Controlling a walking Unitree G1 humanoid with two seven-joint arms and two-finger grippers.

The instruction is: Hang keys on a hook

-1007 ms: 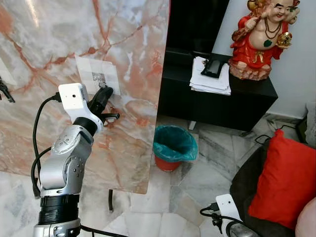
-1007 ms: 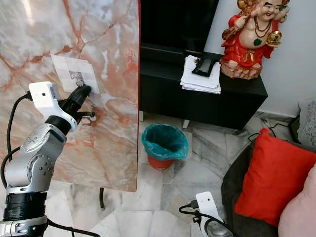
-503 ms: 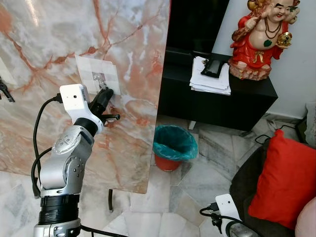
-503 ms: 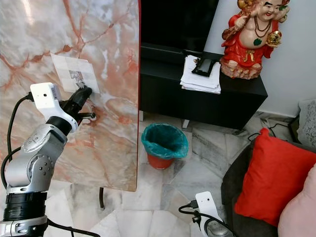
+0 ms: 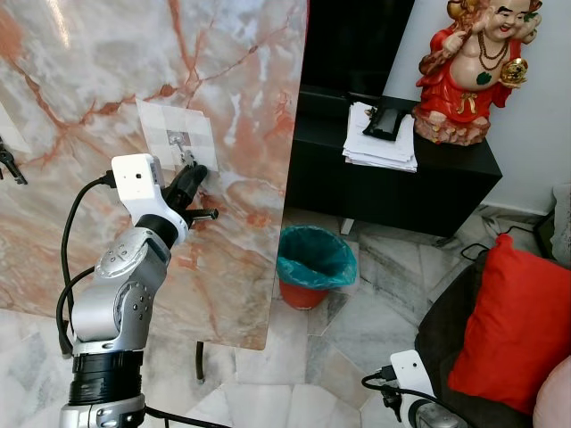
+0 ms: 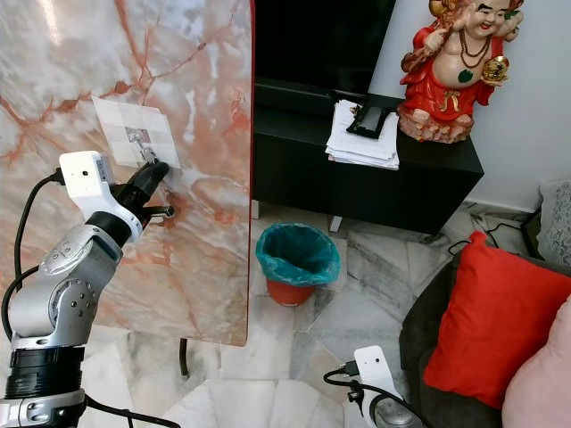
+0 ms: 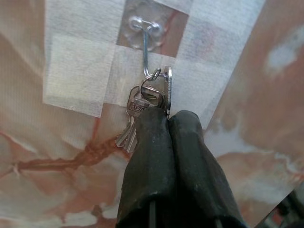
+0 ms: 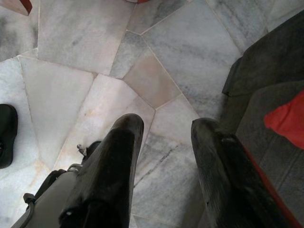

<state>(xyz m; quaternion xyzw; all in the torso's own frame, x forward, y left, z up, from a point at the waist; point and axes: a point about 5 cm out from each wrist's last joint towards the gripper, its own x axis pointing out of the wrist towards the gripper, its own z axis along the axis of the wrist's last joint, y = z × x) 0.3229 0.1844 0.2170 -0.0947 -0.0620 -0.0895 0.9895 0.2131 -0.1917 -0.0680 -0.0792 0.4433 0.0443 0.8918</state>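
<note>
pinching keys [image 7: 142,107], end effector [image 7: 167,124]

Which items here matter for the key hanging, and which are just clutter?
Job: keys clamped in left gripper, jaws shut; wire hook taped to marble slab.

Clutter: teal bin, red statue, paper stack, red cushion, right gripper idle over floor.

Keys [image 7: 142,102] on the hook [image 7: 147,52] on the marble panel [image 5: 107,80] — bin [image 5: 314,264] to its right
</note>
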